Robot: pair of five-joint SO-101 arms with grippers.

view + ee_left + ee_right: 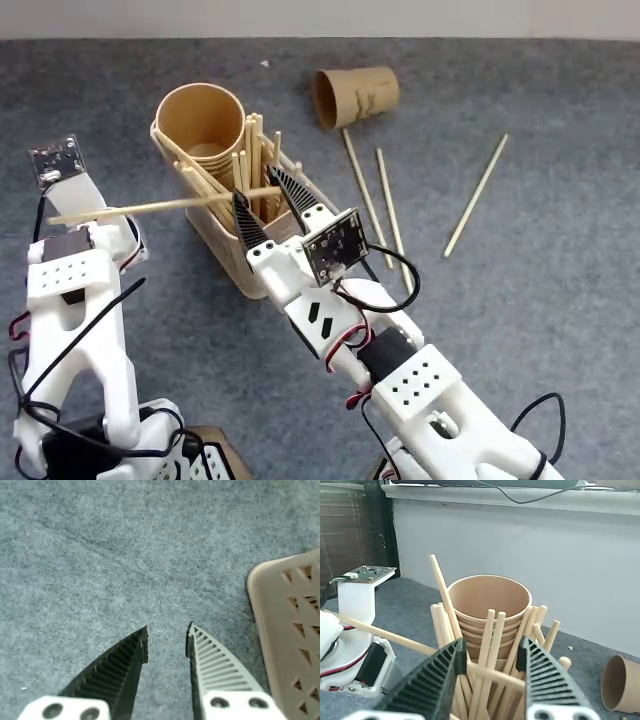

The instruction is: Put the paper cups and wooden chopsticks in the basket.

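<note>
- High view: one chopstick [160, 206] lies level across the basket [218, 248] rim, long axis left-right, free end pointing toward the left arm [75, 290].
- Right gripper [253, 181] spread, straddling its other end.
- Left gripper [167, 626] spread above carpet [100, 555], beside the basket.

Left gripper [166, 630] with jaws apart, pointing down, right gripper [491, 647] with jaws apart, arm stretched forward

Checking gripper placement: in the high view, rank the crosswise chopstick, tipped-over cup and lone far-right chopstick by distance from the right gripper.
1. Crosswise chopstick, across the basket, between the fingers of the right gripper.
2. Tipped-over cup, beyond the basket.
3. Lone chopstick, farthest out on the right.
</note>
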